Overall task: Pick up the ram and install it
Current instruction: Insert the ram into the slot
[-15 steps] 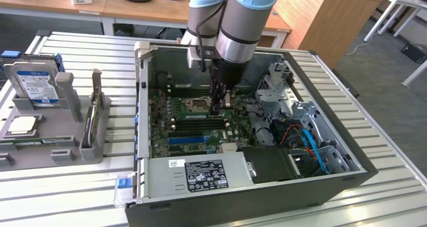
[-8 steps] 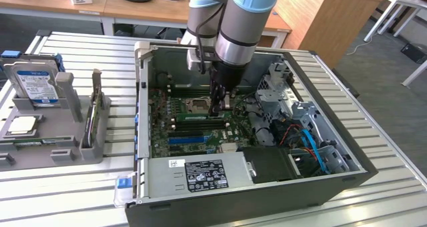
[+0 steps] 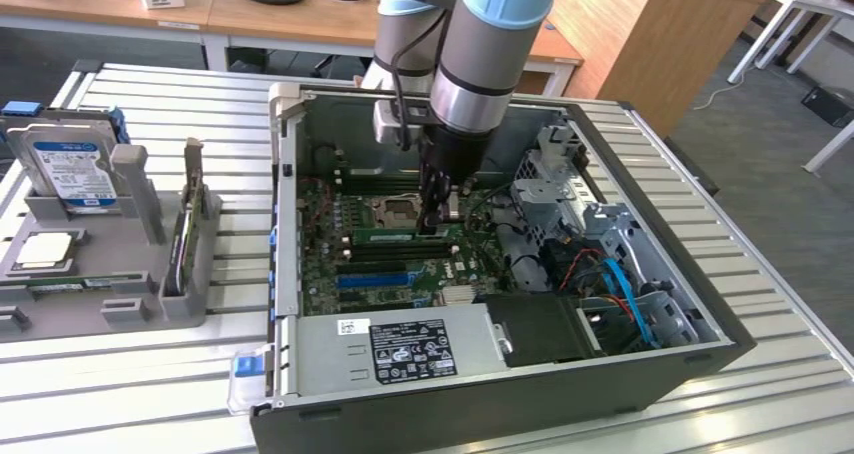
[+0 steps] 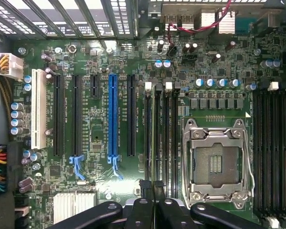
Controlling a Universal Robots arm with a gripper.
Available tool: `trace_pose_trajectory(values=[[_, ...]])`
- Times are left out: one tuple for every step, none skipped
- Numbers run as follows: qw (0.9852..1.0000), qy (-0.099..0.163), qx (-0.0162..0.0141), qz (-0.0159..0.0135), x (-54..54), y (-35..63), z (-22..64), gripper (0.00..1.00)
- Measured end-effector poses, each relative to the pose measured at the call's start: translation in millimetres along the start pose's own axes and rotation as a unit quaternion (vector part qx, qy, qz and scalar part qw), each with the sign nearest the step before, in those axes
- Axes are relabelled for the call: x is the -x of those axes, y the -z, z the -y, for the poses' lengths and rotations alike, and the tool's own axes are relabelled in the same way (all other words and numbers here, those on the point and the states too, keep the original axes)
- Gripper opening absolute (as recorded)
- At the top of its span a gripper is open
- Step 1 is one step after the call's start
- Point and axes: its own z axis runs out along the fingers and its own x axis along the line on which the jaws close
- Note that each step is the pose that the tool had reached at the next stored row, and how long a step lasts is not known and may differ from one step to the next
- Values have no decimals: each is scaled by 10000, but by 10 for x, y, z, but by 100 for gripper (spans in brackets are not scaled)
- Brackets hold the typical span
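Note:
In the exterior view the ram [image 3: 384, 236], a thin green stick, stands on edge in a black slot just in front of the CPU socket [image 3: 398, 211], inside the open computer case [image 3: 287, 204]. My gripper [image 3: 435, 219] reaches straight down into the case and its tips meet the stick's end toward the exterior view's right. In the wrist view the gripper [image 4: 151, 187] is shut, its black fingers [image 4: 144, 187] close together over the bank of slots [image 4: 168, 133] beside the CPU socket [image 4: 218, 160]. I cannot tell whether the fingers clamp the stick or only rest on it.
A grey fixture [image 3: 127, 264] at the exterior view's left holds a blue-labelled hard drive [image 3: 67, 169] and a processor chip [image 3: 40, 252]. The power supply [image 3: 400, 349] fills the case's near end. Drive bays and blue cables [image 3: 621, 284] crowd the right side. A blue expansion slot [image 4: 113, 114] lies beside the memory slots.

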Motion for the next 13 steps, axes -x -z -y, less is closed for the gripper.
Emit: trace_pose_trajectory(values=[[10000,-1,0,1,0,-2,0,12],[10000,-1,-1,1,0,-4,0,12],[10000,-1,-1,3,1,-8,1,12],[10000,-1,-1,3,1,-14,1,12],[10000,-1,-1,2,0,-18,1,12],[10000,-1,0,1,0,-20,1,12],[10000,-1,0,0,0,-20,0,12],[10000,-1,0,0,0,-20,0,12],[10000,-1,0,1,0,-20,1,12],[10000,-1,-1,2,0,-21,1,12],[10000,-1,-1,2,0,-22,1,12],[10000,-2,-1,3,-3,-23,0,12],[10000,-1,-1,3,-6,-22,0,12]])
